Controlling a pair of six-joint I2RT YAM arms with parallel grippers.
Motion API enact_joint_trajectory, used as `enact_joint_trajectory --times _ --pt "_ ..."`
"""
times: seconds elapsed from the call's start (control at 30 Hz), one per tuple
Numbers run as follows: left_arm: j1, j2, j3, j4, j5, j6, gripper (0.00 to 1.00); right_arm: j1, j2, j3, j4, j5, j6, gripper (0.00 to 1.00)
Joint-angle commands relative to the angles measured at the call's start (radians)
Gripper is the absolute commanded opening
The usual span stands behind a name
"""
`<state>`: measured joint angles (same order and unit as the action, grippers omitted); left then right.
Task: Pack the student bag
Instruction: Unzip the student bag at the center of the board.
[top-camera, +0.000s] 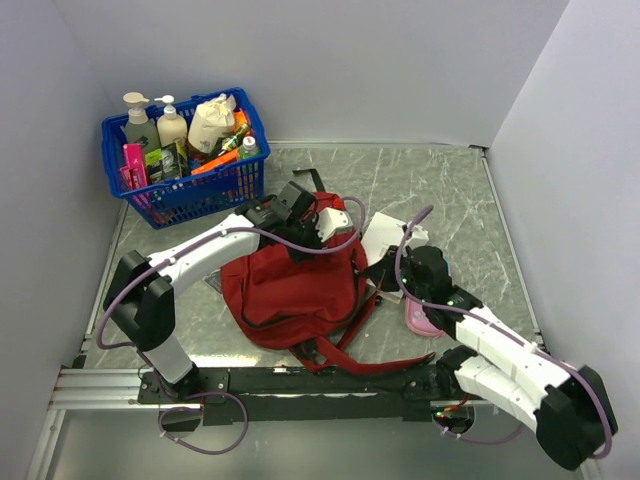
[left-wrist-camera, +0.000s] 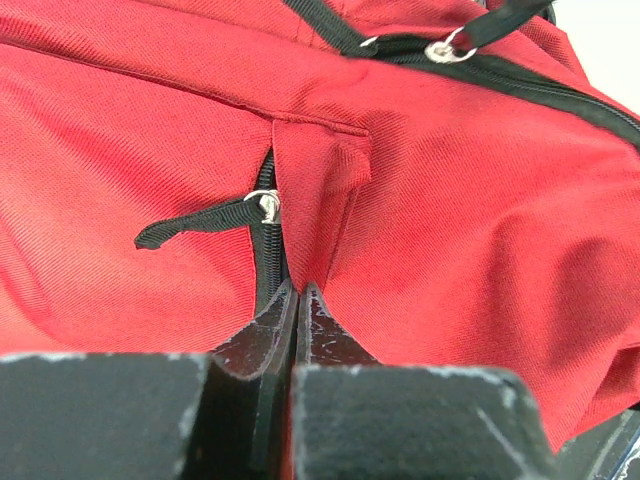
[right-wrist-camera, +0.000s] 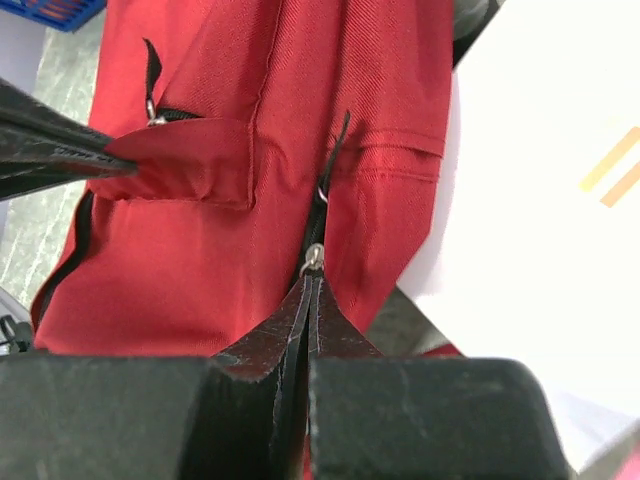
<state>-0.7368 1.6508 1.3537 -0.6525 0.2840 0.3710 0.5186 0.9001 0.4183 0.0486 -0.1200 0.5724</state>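
Here's the student bag (top-camera: 290, 295), lying flat in the middle of the table (top-camera: 450, 190), between the two arms and closer to their bases than to the far wall. The blue basket (top-camera: 200, 195) of bottles sits well off at the far left, and a white booklet (top-camera: 385, 238) lies just beside the bag on the right. Both arms are working the bag's right-hand part! The left gripper (left-wrist-camera: 297, 297) has its jaws pressed together on a fabric flap (left-wrist-camera: 320, 150) where one zipper track ends, red cloth pinched between them. The right gripper (right-wrist-camera: 312, 285) has its jaws together too, nipping the little metal zipper pull (right-wrist-camera: 315, 258) of the neighbouring zipper, right at the very tips. This looks like the opening step, with one claw anchoring and the other set to draw the slider. The bag appears closed, so the packing itself seems hardly begun. To do it well, the left should hold that flap taut and low so the soft cloth can't bunch. The right should travel along the line of the teeth, not up and away, because a grip that fine could slip off such a small pull. Go slow, follow the bag's curve, and mind that the loose black pull cord (right-wrist-camera: 337, 150) doesn't snag.
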Motion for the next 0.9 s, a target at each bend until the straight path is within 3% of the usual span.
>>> enact_joint_trajectory --times 0.0,0.2,0.27,0.4,0.47,0.5,0.67,0.73,0.87 --pt "-0.024 0.003 0.039 0.059 -0.012 -0.018 0.01 -0.005 -0.087 -0.003 -0.125 0.034 0.027 0.0" --pt "-0.016 0.012 0.068 0.105 -0.08 -0.053 0.02 -0.006 -0.153 -0.013 -0.164 0.029 0.038 0.0" --pt "0.008 0.035 0.106 0.099 -0.075 -0.053 0.09 -0.005 -0.17 -0.003 -0.188 0.029 0.029 0.0" --pt "0.076 0.11 0.331 0.029 0.068 -0.064 0.6 -0.005 -0.191 0.02 -0.21 0.025 0.02 0.0" --pt "0.085 0.153 0.409 -0.015 0.141 -0.009 0.7 -0.005 -0.19 0.02 -0.201 0.02 0.021 0.0" --pt "0.085 0.164 0.441 -0.019 0.174 0.038 0.82 -0.005 -0.188 0.02 -0.196 0.017 0.024 0.0" --pt "0.082 0.27 0.528 -0.137 0.418 0.267 0.91 -0.005 -0.201 0.008 -0.161 0.005 0.034 0.0" --pt "0.077 0.315 0.544 -0.182 0.461 0.408 0.99 -0.005 -0.222 0.004 -0.159 0.003 0.035 0.0" --pt "0.042 0.383 0.568 -0.26 0.437 0.635 0.96 -0.006 -0.244 -0.007 -0.153 -0.001 0.04 0.0"
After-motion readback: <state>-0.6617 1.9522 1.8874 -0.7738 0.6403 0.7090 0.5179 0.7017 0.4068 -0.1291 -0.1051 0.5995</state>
